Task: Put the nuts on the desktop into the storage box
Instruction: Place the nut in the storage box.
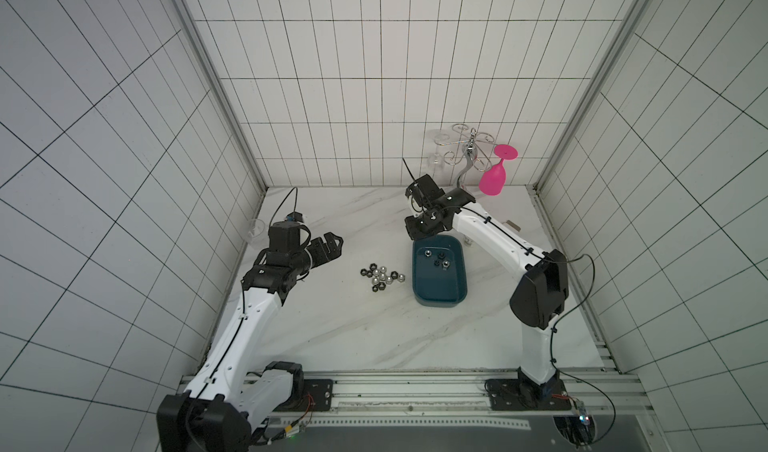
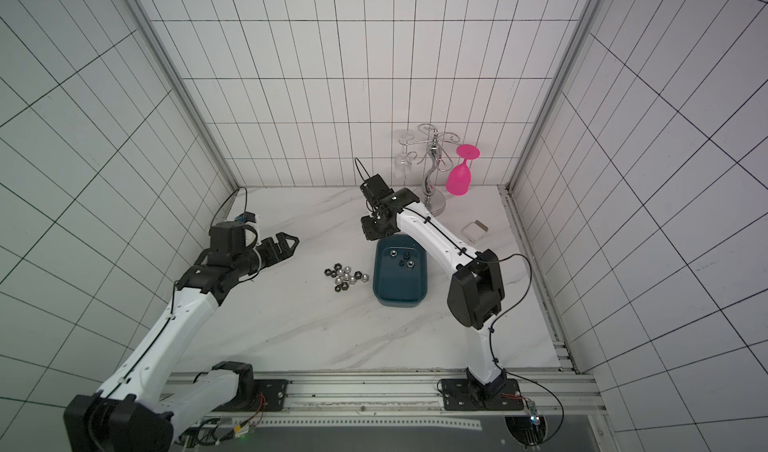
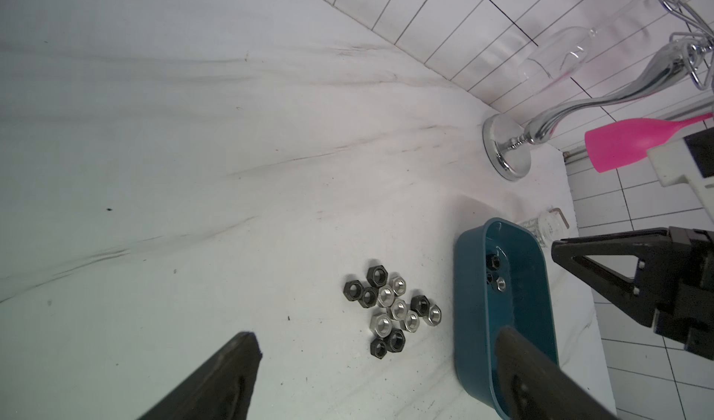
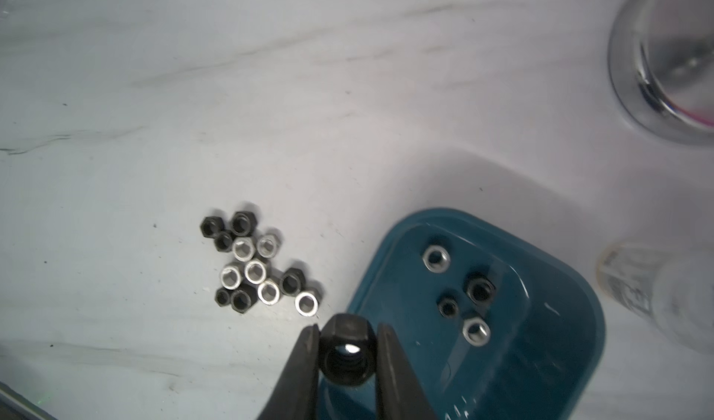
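Right gripper (image 4: 347, 327) is nearly shut, pinching one black nut (image 4: 347, 354) across its sides. In both top views it hangs over the far-left corner of the storage box (image 1: 440, 302), with the nut about over the left rim, not yet clearly over the floor. Four nuts in the box (image 4: 476, 331) sit at its far end. About a dozen loose nuts (image 1: 381, 278), black and silver, are clustered on the desktop (image 1: 332, 325) just left of the box. Left gripper (image 1: 337, 248) is wide open and empty, hovering well left of the cluster.

Step in hand, as I read it: drop the held nut.
- Shift right and a bit nearer first, so the nut clears the rim and the four already in.
- Go low before letting go; a small hard nut will likely bounce or roll on the plastic.
- Open only a little and lift straight up.
- Keep the left arm parked clear, so the right arm's way to the cluster is free.
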`<move>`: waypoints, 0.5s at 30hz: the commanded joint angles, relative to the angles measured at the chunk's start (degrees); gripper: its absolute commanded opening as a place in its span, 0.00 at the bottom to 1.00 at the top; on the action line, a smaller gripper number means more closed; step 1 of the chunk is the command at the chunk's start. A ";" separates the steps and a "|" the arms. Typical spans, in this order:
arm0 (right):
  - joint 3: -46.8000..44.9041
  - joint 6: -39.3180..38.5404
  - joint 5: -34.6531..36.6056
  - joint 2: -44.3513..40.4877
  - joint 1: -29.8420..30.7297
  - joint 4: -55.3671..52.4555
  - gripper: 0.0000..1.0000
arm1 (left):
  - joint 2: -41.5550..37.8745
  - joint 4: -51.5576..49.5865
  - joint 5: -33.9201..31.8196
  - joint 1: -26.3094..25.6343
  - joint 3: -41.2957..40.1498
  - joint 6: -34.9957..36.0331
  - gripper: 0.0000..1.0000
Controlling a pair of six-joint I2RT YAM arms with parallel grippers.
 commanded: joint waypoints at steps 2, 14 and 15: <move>-10.70 0.52 0.06 -2.12 -3.76 1.82 0.18 | 2.72 4.05 -0.79 -3.47 1.66 -2.19 0.98; -14.58 -0.27 -3.18 3.83 -5.18 5.11 0.19 | 5.34 3.48 -2.62 -4.11 2.90 -2.34 0.98; -14.01 -0.31 -3.29 4.54 -5.18 5.12 0.20 | 5.42 3.29 -2.80 -4.16 3.00 -2.04 0.98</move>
